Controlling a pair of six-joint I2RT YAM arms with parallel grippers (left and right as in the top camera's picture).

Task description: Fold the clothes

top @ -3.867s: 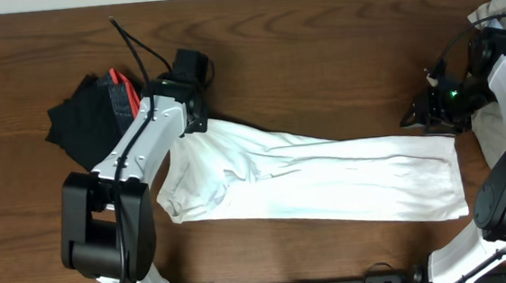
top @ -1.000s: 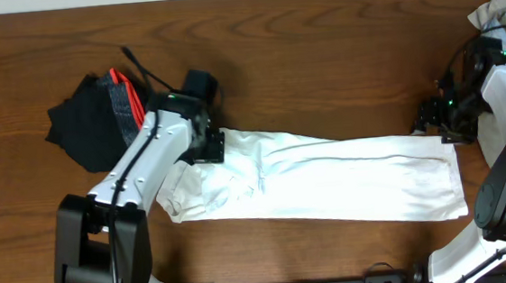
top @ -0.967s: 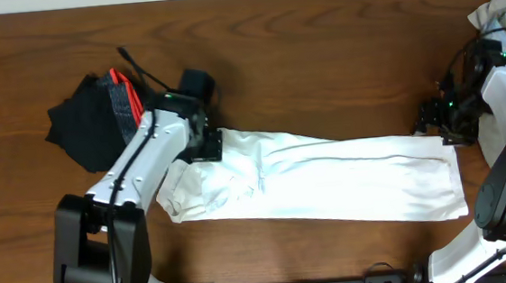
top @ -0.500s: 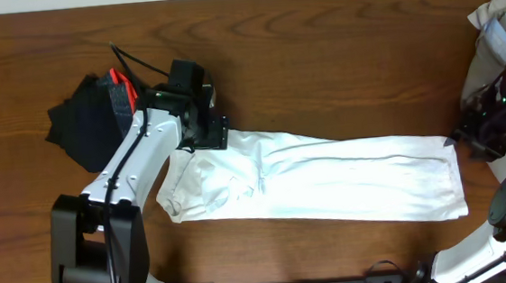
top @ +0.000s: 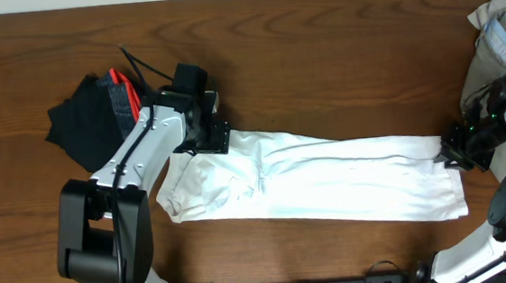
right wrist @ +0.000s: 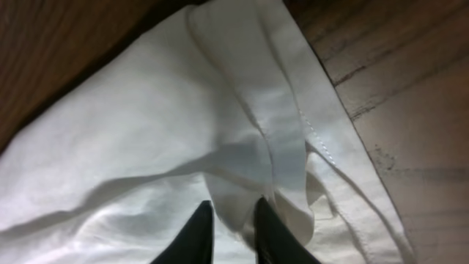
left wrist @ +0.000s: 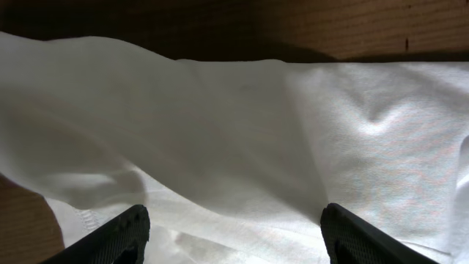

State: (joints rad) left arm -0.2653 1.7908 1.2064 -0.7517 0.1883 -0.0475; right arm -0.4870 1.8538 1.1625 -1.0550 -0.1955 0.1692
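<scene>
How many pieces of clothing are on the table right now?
3: a white T-shirt stretched across the middle, a black garment at the left, a beige one at the right edge; more may hide beneath it.

Likely a robotics lab: 2 robot arms (top: 137, 160) at a plain wooden table (top: 337, 53).

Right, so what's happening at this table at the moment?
Two robot arms are folding a white shirt, which lies as a long strip across the table. The left claw is open just above the shirt's left end. The right claw is closing on a fold by the hem at the right end. A black garment lies at the far left and a beige garment at the far right.
</scene>
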